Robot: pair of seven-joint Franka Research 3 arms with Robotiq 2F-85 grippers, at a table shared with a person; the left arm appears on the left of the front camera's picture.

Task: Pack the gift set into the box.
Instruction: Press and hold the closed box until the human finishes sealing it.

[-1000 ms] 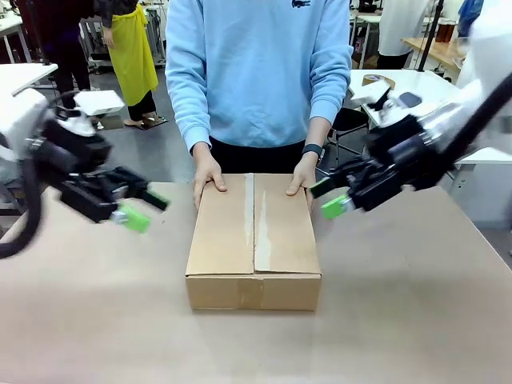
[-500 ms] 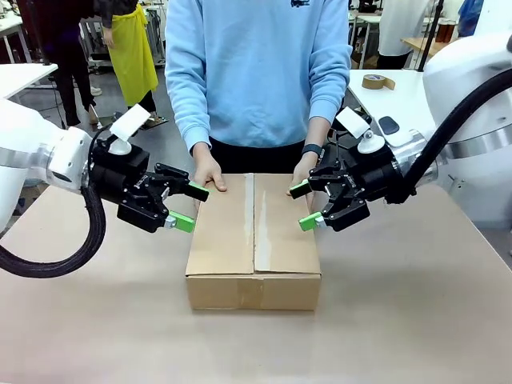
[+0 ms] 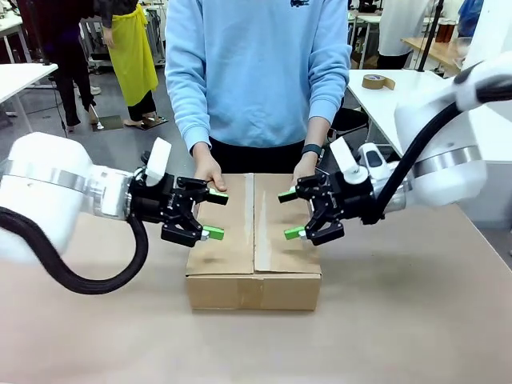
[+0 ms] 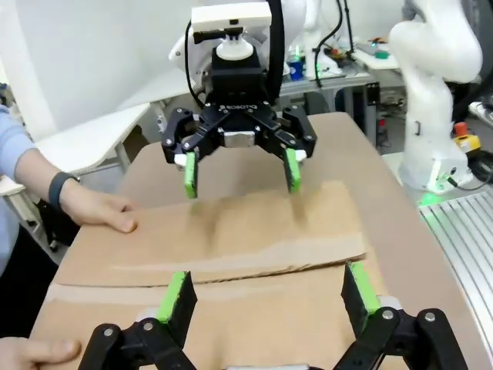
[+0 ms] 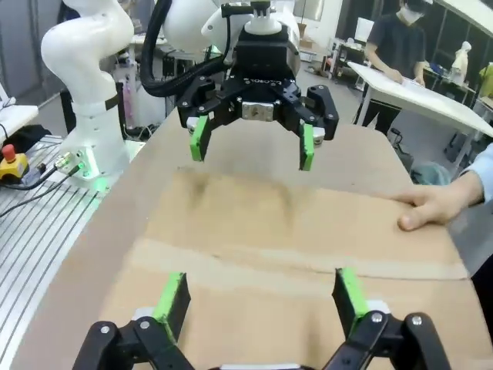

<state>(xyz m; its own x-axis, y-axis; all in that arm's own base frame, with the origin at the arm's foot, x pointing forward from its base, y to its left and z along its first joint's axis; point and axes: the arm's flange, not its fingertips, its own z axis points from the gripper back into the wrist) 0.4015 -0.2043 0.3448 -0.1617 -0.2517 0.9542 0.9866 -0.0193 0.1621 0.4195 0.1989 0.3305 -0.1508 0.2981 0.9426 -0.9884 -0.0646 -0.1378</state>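
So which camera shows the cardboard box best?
The front view: the whole box is there, flaps shut, front wall included. Both wrist views look low across its top, catching the flaps and seam, not its sides.

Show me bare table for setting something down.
Free: the table strip between the box and the near edge, plus the stretch right of the box. Crowded: the box top, with the left gripper, right gripper and the person's hands over or on it.
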